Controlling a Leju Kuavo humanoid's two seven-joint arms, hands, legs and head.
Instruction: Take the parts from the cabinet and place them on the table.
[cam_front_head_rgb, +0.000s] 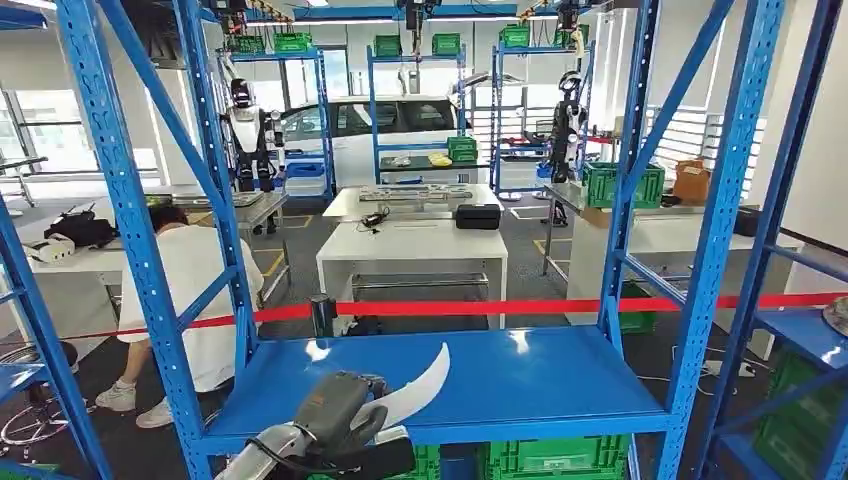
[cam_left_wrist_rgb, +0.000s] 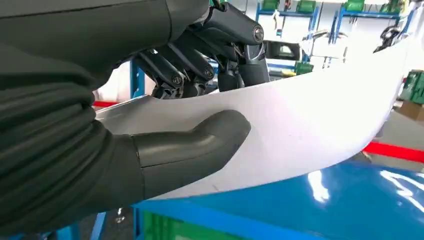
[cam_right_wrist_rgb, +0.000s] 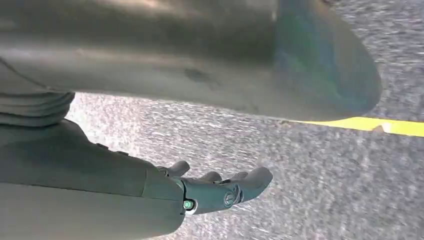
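Observation:
My left hand (cam_front_head_rgb: 335, 415) grips a white curved part (cam_front_head_rgb: 420, 385), a long blade-like panel, just above the front edge of the blue cabinet shelf (cam_front_head_rgb: 520, 385). In the left wrist view the thumb (cam_left_wrist_rgb: 200, 145) presses on the face of the white part (cam_left_wrist_rgb: 310, 120) and the dark fingers (cam_left_wrist_rgb: 220, 50) wrap over its far edge. My right hand (cam_right_wrist_rgb: 215, 190) hangs over the grey floor with its fingers loosely extended and nothing in it.
Blue rack uprights (cam_front_head_rgb: 130, 220) (cam_front_head_rgb: 715, 220) frame the shelf. Green crates (cam_front_head_rgb: 555, 460) sit under it. A red tape barrier (cam_front_head_rgb: 560, 305) runs behind. A person (cam_front_head_rgb: 195, 290) bends down at the left beyond the rack. White tables (cam_front_head_rgb: 415, 250) stand further back.

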